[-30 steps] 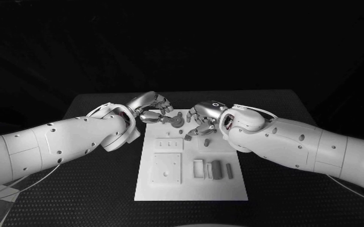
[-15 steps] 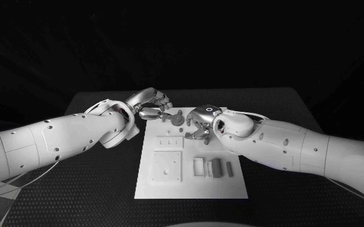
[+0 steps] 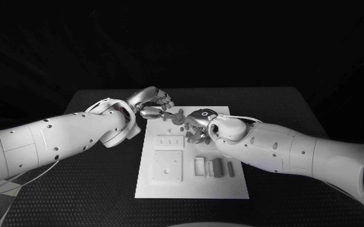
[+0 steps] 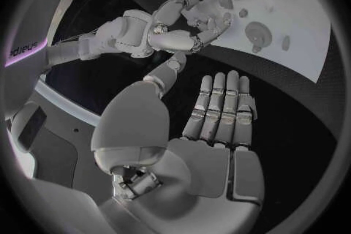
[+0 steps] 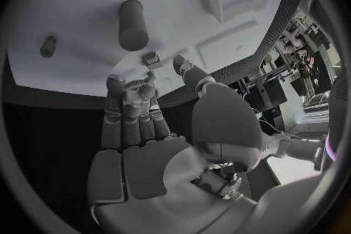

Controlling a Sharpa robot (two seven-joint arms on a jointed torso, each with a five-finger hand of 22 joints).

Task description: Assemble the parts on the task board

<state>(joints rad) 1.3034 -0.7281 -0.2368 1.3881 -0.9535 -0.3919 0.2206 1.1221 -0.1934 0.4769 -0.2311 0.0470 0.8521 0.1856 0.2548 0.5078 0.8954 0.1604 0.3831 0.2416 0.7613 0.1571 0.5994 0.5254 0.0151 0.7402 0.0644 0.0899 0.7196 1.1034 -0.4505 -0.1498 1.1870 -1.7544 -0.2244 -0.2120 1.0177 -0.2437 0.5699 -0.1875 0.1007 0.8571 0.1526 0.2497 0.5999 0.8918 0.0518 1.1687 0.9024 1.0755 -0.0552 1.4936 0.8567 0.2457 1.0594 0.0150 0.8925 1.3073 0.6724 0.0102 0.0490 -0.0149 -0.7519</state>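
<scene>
– What did the plate carry?
– The flat white rectangular task board [image 3: 191,182] lay lengthwise on the table, with upright grey bar-shaped parts [image 3: 216,168] in its near right corner.
– And farther back?
– A grey round disc part [image 3: 178,117] stood near the far end.

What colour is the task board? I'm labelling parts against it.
White, plainest in the head view: task board on the black table.

The flat white rectangular task board [image 3: 191,182] lies in the middle of the black counter [image 3: 91,185]. On its near half, a square raised plate [image 3: 167,166] sits left of 3 upright grey bars [image 3: 216,168]. Both hands hover over its far end, the left hand [image 3: 152,105] left of the right hand [image 3: 199,124].
</scene>
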